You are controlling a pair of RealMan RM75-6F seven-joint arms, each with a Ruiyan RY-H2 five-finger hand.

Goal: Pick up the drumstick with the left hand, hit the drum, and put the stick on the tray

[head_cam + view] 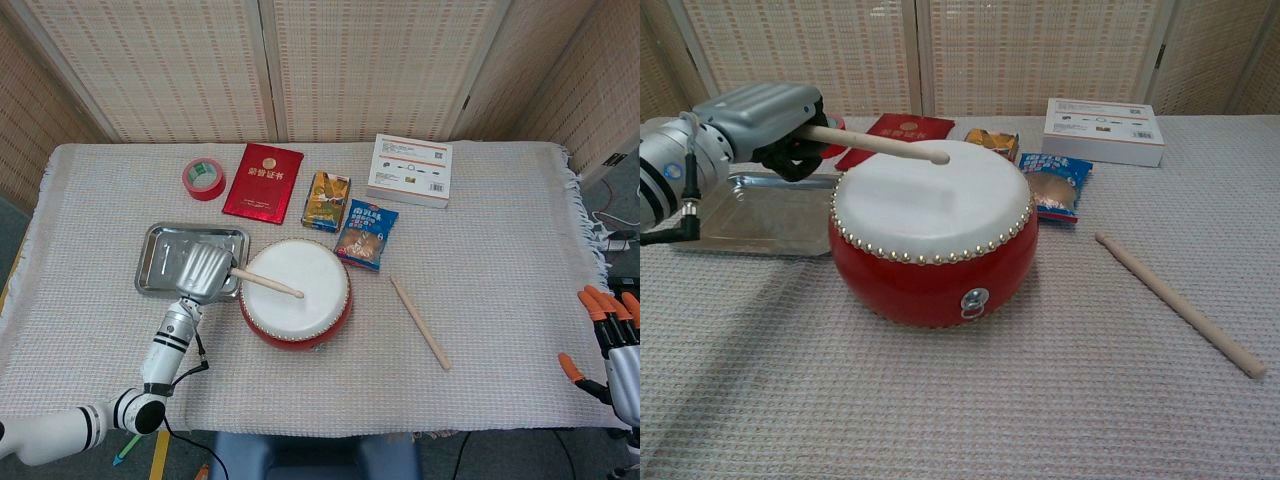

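Note:
My left hand (203, 271) (768, 118) grips a wooden drumstick (268, 285) (875, 143) at the drum's left side, over the tray's right end. The stick reaches across the white head of the red drum (295, 292) (932, 228), its rounded tip hovering just above the skin. The steel tray (160, 258) (730, 222) lies left of the drum. My right hand (610, 348), with orange fingertips spread apart, hangs off the table's right edge holding nothing.
A second drumstick (420, 322) (1180, 303) lies right of the drum. Behind the drum are a red tape roll (204, 178), a red booklet (263, 182), two snack packets (325, 200) (366, 234) and a white box (410, 170).

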